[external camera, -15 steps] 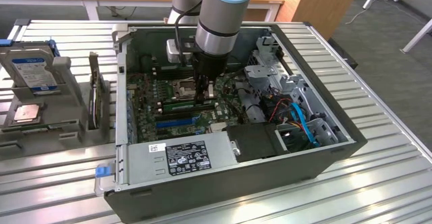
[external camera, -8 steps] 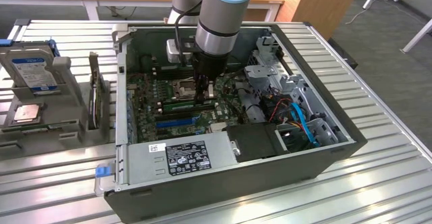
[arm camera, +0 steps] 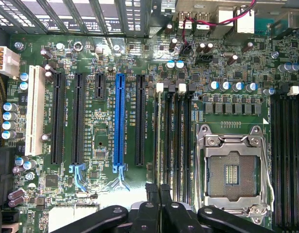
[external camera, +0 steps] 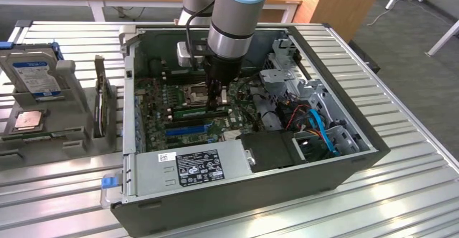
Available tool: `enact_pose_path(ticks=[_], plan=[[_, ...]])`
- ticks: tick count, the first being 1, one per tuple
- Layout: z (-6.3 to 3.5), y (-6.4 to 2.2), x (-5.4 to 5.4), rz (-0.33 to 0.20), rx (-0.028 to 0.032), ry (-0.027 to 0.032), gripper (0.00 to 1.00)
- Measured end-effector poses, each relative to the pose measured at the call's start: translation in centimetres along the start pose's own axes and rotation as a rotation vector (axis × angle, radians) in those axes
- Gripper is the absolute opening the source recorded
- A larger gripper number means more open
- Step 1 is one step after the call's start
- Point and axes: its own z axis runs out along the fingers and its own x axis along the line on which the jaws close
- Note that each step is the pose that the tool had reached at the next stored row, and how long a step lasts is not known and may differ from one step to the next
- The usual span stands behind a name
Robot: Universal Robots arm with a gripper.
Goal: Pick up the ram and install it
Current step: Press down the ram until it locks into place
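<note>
Gripper [external camera: 217,105], exterior view: you find it lowered into the open computer case [external camera: 237,206], fingers pressed together, tips down at the motherboard just beside the CPU socket [external camera: 195,92].
Ram [external camera: 190,110], same view: a narrow green strip lying flat along the memory slots. It runs from the fingertips toward the exterior view's left, and you cannot tell whether tip and strip touch.
Power supply [external camera: 190,168]: in the near end of the case.
Hard drive [external camera: 34,77]: upright in a grey stand on the slatted table [external camera: 401,195], well apart from the case.

Gripper [arm camera: 159,187], wrist view: you see both black fingers [arm camera: 151,194] closed against each other with nothing between them. They sit over the end of the black memory slots [arm camera: 176,145], between the blue expansion slot [arm camera: 120,121] and the empty CPU socket [arm camera: 233,170]. Here you cannot tell the ram apart from the slots.
</note>
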Motion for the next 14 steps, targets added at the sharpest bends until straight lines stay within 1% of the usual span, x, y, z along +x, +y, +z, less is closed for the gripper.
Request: enact_pose_path(ticks=[6,10,14], plan=[[0.00,0.00,0.00,0.000,0.0000,-0.0002,0.12],[-0.09,0.01,0.02,0.001,-0.0022,0.0007,0.12],[-0.13,0.03,0.02,0.002,-0.0028,-0.0002,0.12]])
